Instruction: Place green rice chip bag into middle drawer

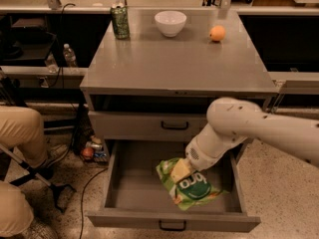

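Placing step: gripper (180, 171), lower centre, grips green rice chip bag (195, 189) low inside the open middle drawer (149, 218); next move likely release, then lift clear.

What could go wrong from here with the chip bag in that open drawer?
The tool is inside the open drawer, at the upper left corner of the chip bag. The bag is toward the drawer's right side and looks puffy, so it might stand above the low walls and catch when the drawer shuts. The arm crosses close in front of the closed drawer front above, so pulling out carelessly might knock it.
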Available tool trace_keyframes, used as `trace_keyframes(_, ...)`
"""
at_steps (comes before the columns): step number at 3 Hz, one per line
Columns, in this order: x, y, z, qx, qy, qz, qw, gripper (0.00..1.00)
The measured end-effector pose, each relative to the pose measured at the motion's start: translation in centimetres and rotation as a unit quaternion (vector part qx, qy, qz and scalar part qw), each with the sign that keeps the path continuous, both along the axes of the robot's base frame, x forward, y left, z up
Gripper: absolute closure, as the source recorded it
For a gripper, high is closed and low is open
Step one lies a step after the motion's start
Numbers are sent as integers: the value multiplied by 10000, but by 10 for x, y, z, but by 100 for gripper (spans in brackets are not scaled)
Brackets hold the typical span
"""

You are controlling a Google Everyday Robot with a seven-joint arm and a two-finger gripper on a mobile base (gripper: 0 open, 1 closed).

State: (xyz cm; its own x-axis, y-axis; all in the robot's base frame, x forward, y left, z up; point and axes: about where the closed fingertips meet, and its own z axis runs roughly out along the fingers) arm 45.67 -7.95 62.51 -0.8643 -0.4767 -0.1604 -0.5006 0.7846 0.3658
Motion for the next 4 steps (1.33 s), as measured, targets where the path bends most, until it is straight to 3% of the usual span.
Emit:
trace_keyframes(1,5,32,-46,603,46,138,9981,100)
trace_keyframes(2,5,32,-46,603,46,138,9981,100)
trace_keyframes(3,11,46,-59,808,77,274,9963,100)
trace_keyframes(4,20,89,-84,1364,56,529,9892,100)
